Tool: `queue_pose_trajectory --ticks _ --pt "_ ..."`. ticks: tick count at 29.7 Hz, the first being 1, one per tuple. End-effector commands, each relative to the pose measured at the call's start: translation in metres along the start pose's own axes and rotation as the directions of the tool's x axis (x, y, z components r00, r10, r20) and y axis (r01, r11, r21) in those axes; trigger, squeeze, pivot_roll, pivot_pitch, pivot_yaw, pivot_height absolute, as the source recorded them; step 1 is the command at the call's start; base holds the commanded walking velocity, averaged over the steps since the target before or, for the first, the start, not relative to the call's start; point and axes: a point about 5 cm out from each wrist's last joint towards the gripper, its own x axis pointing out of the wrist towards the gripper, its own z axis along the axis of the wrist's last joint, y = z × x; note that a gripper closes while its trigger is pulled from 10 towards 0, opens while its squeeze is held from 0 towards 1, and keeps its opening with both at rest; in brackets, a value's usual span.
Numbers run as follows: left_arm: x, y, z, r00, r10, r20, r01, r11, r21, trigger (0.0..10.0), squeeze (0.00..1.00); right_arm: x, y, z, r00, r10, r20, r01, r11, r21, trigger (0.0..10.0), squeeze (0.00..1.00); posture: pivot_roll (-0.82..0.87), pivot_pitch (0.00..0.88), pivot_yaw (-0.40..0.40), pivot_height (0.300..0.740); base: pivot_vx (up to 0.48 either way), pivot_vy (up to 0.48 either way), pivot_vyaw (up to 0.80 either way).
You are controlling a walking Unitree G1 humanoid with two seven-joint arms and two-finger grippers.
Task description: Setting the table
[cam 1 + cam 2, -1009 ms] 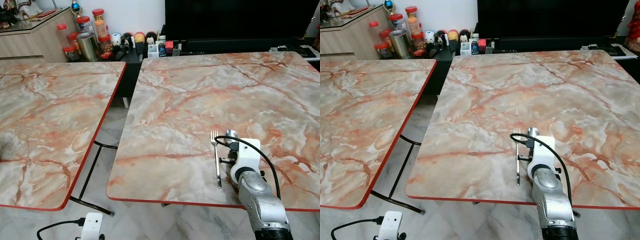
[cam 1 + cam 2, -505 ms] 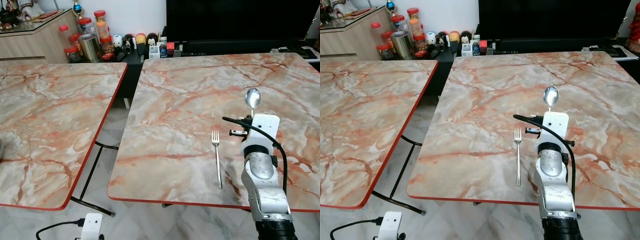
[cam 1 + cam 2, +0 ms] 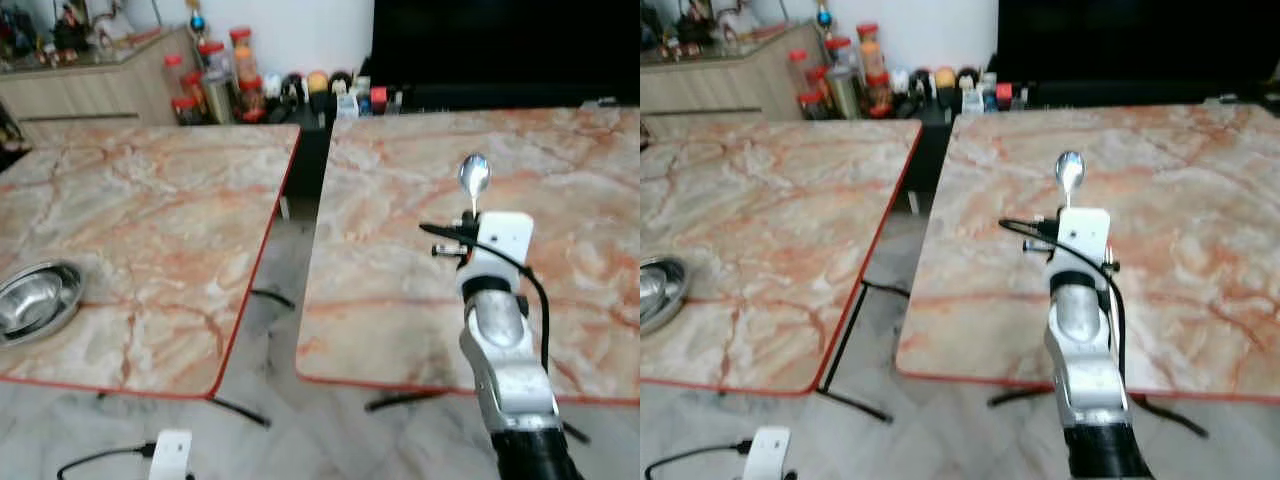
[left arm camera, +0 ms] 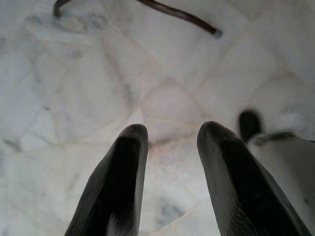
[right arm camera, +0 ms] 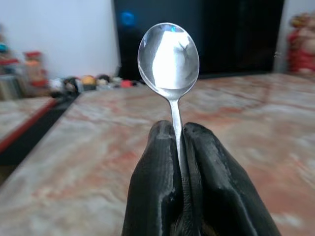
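My right gripper [image 5: 180, 132] is shut on the thin handle of a shiny metal spoon [image 5: 169, 54]. The spoon [image 3: 474, 177] stands upright above the white wrist block of my right arm [image 3: 500, 330], over the front part of the right marble table [image 3: 580, 170]. A steel bowl [image 3: 35, 300] sits near the front edge of the left marble table [image 3: 150, 200]. In the left wrist view my left gripper [image 4: 172, 130] hangs open over the pale floor tiles with nothing between its fingers.
A gap with black table legs [image 3: 255, 300] separates the two red-edged tables. Jars [image 3: 215, 75] and small items line the cabinet at the back, beside a black TV [image 3: 500, 40]. The white wrist block of my left arm, with a cable [image 3: 170, 450], is above the floor in front.
The spoon, low beside the fork a second ago, has been lifted and now stands upright in the right gripper. The camera has swung left, which brought the steel bowl into view.
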Motion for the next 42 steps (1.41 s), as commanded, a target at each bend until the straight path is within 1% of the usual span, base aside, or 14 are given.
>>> queue_pose_trajectory --ticks 1,11,29,42 --pt "-0.0006 0.0098 -0.0042 0.999 0.029 -0.017 -0.029 1.000 -0.002 10.0 0.00 0.0006 0.0098 0.0093 0.999 0.031 0.035 -0.032 0.999 0.027 10.0 0.00 -0.05 0.027 0.070 0.740 0.000 0.480 0.00" --pt "-0.0006 0.0104 -0.0042 0.999 0.036 -0.019 -0.036 0.999 -0.010 10.0 0.00 0.0023 0.0145 0.0099 0.998 0.054 0.034 -0.055 0.998 0.032 10.0 0.00 -0.05 0.032 0.068 0.740 0.000 0.480 0.00" --pt "0.0000 0.0115 -0.0015 0.999 0.041 -0.016 -0.041 0.999 -0.012 10.0 0.00 0.0058 0.0068 0.0054 0.999 0.040 0.018 -0.041 0.999 0.014 10.0 0.00 -0.05 0.036 0.071 0.740 0.000 0.480 0.00" --pt "0.0003 0.0116 0.0002 0.999 0.041 -0.010 -0.041 0.999 -0.007 10.0 0.00 0.0048 0.0100 0.0038 0.998 0.057 0.015 -0.057 0.998 0.016 10.0 0.00 -0.04 0.035 0.070 0.740 0.000 0.480 0.00"
